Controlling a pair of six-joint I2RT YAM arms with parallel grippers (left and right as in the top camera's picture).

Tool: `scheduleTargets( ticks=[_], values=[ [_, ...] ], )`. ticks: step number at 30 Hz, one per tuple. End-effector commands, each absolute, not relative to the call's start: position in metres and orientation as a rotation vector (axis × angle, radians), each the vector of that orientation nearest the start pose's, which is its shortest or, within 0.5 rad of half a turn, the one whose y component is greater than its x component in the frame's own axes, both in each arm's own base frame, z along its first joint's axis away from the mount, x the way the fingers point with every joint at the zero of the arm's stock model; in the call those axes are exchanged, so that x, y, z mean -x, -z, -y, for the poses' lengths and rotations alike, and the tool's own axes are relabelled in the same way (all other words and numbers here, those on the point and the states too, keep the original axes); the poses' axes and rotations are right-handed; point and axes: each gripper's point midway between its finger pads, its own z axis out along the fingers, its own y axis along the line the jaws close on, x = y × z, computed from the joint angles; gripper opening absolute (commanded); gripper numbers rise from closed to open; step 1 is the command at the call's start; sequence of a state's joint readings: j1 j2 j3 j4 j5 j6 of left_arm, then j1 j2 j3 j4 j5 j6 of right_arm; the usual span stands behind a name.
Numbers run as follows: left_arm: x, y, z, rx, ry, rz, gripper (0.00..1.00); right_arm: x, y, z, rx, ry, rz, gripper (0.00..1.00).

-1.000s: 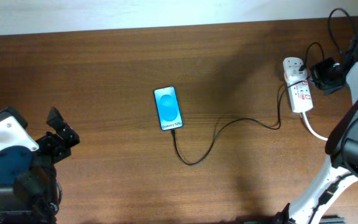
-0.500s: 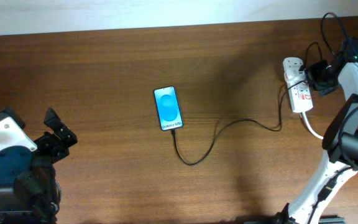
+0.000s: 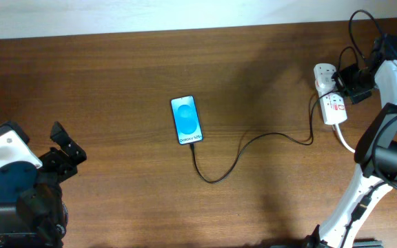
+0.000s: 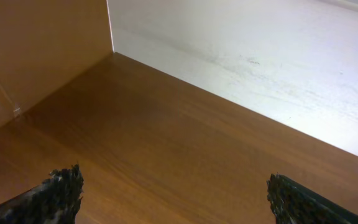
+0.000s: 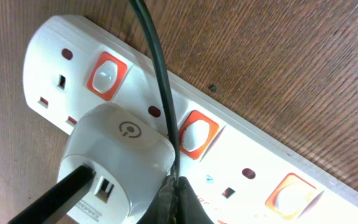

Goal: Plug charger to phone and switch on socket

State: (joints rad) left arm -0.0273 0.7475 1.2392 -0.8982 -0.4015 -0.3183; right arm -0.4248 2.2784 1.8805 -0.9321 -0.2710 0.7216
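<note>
The phone (image 3: 186, 120) lies screen up at the table's middle, white text strip toward the near edge. The charger (image 3: 253, 138), a thin black cable, meets the phone's near end, loops right and runs up to the socket (image 3: 331, 103). In the right wrist view the socket (image 5: 247, 146) carries a white adapter (image 5: 117, 149) with the black cable in its port. My right gripper (image 5: 176, 186) is shut, its tips on the strip beside the adapter, just below an orange switch (image 5: 197, 134); it also shows overhead (image 3: 344, 81). My left gripper (image 3: 64, 146) is open and empty at the near left.
The socket's thick white cord (image 3: 347, 141) runs off toward the near right. A black cable (image 5: 157, 74) crosses the strip down to my right fingertips. The left wrist view shows bare wood between the open fingers (image 4: 173, 190) and a pale wall beyond the table edge.
My right gripper has moved left and slightly away, onto the socket beside the adapter. The left arm has barely shifted. Phone and cable have not moved.
</note>
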Motion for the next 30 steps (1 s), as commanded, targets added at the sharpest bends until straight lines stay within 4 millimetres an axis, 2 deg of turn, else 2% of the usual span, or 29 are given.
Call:
scheduleTargets(
  ticks=[1,9,23,30],
  values=[
    [-0.226,-0.367,-0.065,0.56,-0.184,-1.867,0.99,-0.488,-0.054,0.163,-1.464,-0.454,-2.452,0.04],
    [-0.226,-0.367,-0.065,0.56,-0.185,-1.871,0.99,-0.483,-0.054,0.183,-1.5,-0.412,-2.418,0.04],
    [-0.226,-0.367,-0.065,0.559,-0.186,-1.871,0.99,-0.483,-0.052,0.181,-1.5,-0.426,-2.424,0.04],
    [-0.225,-0.365,-0.065,0.559,-0.188,-1.878,0.99,-0.471,0.023,0.153,-1.562,-0.398,-2.598,0.04]
  ],
)
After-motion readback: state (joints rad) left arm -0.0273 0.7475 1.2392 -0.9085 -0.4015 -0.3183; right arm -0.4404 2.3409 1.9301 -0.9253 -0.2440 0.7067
